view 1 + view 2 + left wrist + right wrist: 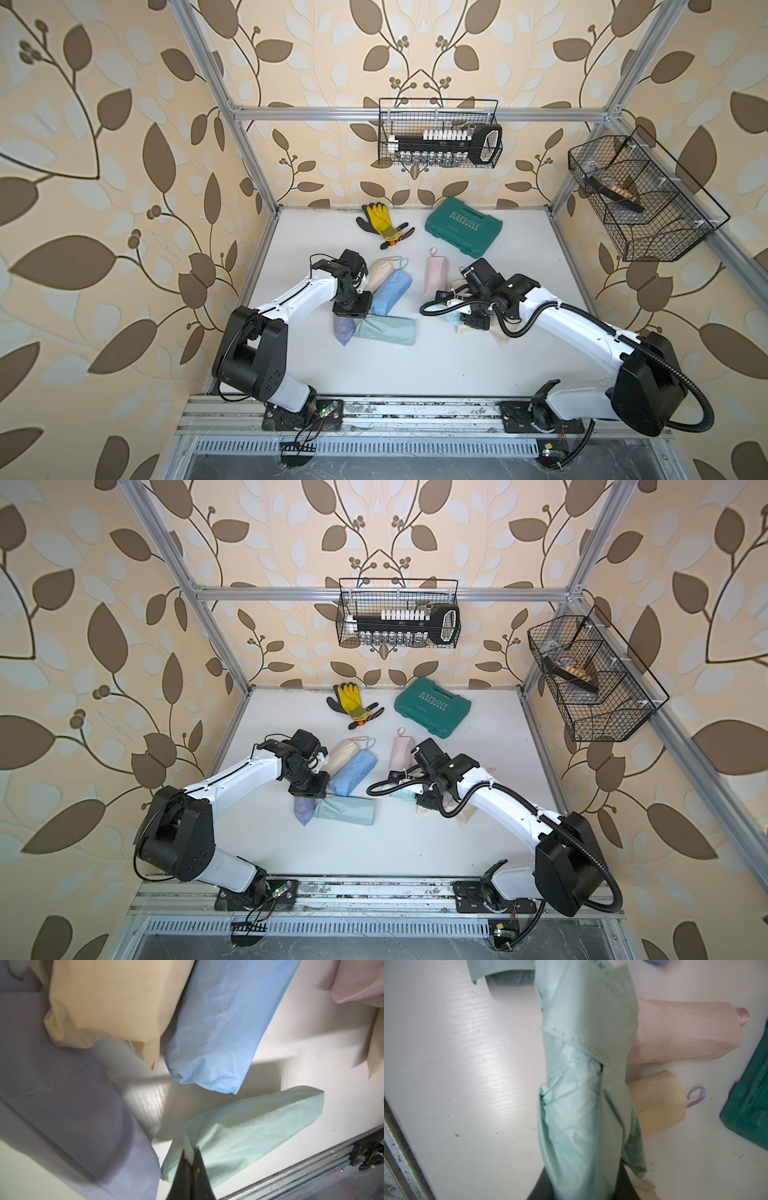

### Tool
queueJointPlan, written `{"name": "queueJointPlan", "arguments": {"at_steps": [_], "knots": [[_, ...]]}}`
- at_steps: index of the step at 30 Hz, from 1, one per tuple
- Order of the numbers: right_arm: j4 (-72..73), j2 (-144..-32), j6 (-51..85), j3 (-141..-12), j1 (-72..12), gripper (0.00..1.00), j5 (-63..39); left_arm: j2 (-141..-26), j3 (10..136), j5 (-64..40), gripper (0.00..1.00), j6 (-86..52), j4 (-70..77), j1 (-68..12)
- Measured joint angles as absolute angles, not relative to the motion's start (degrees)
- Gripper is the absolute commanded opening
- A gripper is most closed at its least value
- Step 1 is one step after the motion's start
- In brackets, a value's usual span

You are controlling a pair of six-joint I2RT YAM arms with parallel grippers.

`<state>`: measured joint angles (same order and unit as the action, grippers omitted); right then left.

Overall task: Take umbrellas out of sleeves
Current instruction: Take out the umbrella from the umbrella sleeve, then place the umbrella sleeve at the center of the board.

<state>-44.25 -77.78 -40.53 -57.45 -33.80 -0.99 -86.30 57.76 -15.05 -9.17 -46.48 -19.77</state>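
Observation:
The flat mint sleeve [386, 330] [249, 1126] lies at the front centre of the table. My left gripper [190, 1150] [352, 316] is shut on its near corner. A crinkled mint umbrella [583, 1084] [451, 319] with a strap round it sits in my right gripper [583, 1190], which is shut on it. The umbrella is apart from the sleeve's open end [504, 974]. A lilac sleeve [344, 330], a blue one [390, 293], a beige one [380, 270] and a pink one [436, 276] lie around them. More beige fabric [500, 336] lies under the right arm.
Yellow-black gloves [384, 224] and a green tool case [463, 226] lie at the back of the table. Two wire baskets [440, 133] [640, 199] hang on the frame above. A metal rail [374, 411] runs along the front edge.

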Motion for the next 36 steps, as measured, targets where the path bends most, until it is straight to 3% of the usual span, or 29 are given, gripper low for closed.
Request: {"name": "queueJointPlan", "arguments": {"at_steps": [14,36], "knots": [[-44.8,-77.7,-29.6,-67.6,-33.6,0.02,-10.8,-86.4,55.1,-24.3,0.00,-11.0,-44.6,-19.8],[-42.0,-87.2,-25.5,-65.7,-38.3,0.02,-18.6,-87.7,48.8,-30.1,0.00,-19.2,-37.0,-22.7]]}}
